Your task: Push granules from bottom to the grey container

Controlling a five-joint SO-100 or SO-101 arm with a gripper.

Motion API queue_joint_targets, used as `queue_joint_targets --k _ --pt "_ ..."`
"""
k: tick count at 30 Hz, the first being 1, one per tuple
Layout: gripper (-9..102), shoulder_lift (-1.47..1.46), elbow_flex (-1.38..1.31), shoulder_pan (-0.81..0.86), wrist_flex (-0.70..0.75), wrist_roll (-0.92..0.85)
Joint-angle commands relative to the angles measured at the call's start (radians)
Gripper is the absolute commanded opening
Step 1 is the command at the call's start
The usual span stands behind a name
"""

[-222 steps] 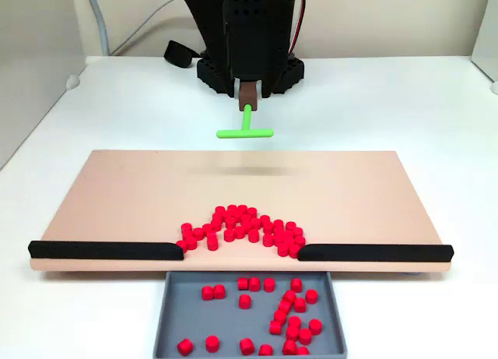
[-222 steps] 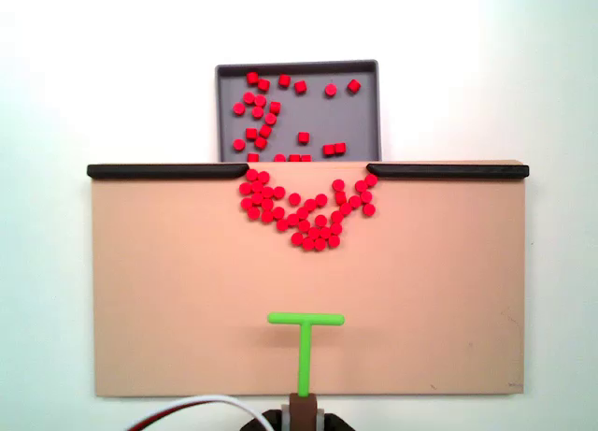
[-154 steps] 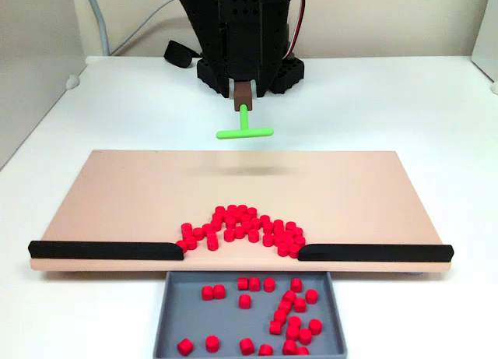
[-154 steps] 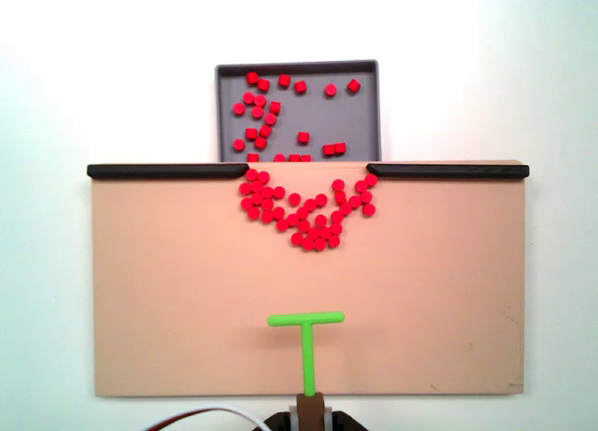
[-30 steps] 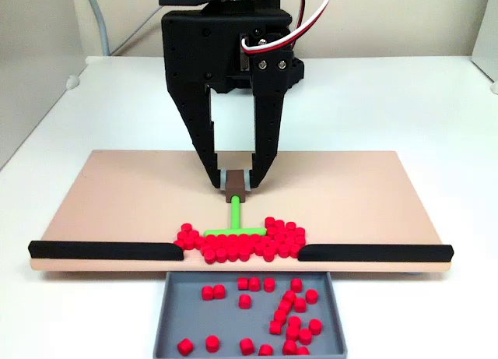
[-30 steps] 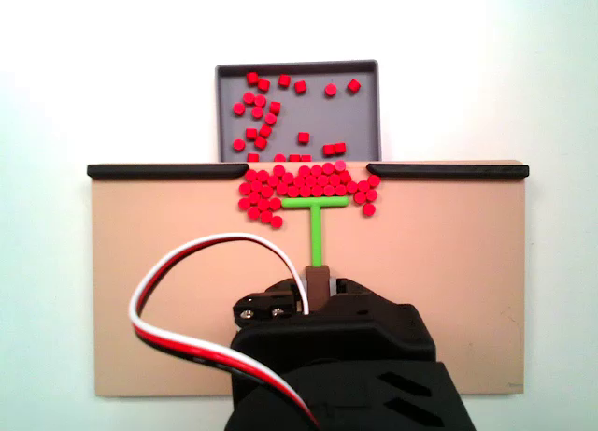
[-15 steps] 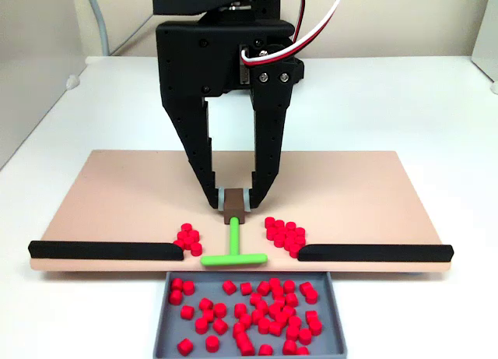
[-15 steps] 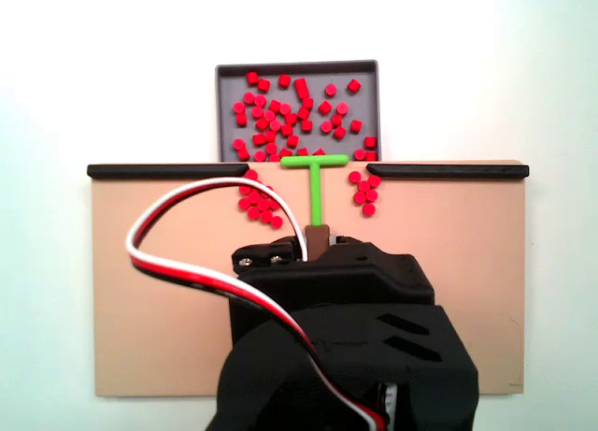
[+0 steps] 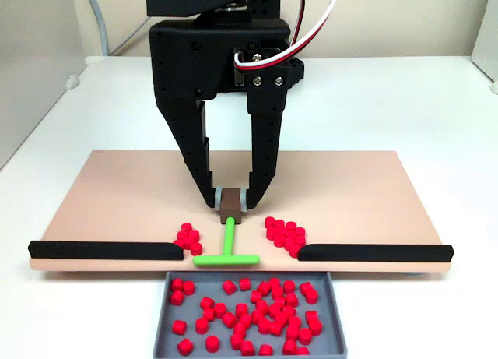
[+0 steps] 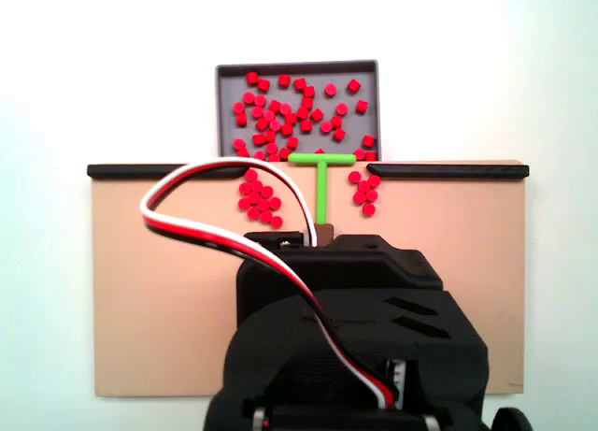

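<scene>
The gripper [image 9: 230,201] is clamped on the brown block of a green T-shaped pusher [image 9: 226,255]. Its crossbar sits at the beige board's [image 9: 117,195] edge, in the gap between two black strips [image 9: 105,250], beside the grey container [image 9: 168,328]. Granules [image 9: 285,233] flank the stem.

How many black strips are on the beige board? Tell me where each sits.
2. One black strip lies along the beige board's near edge at left in a fixed view; the other black strip at right, the grey container below the gap.
</scene>
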Motion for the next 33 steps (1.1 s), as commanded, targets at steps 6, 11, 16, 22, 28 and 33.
queue_joint_targets --k 6,11,16,22,28,33 --pt "0 0.107 -0.094 -0.038 0.098 0.089" --pt "0 0.184 -0.094 -0.052 0.16 0.112" --pt "0 0.282 -0.026 -0.051 0.209 0.097" --pt "0 0.407 0.13 -0.032 0.21 0.025" --pt "0 0.529 0.278 -0.018 0.21 -0.011" --pt "0 0.598 0.359 -0.003 0.204 -0.021"
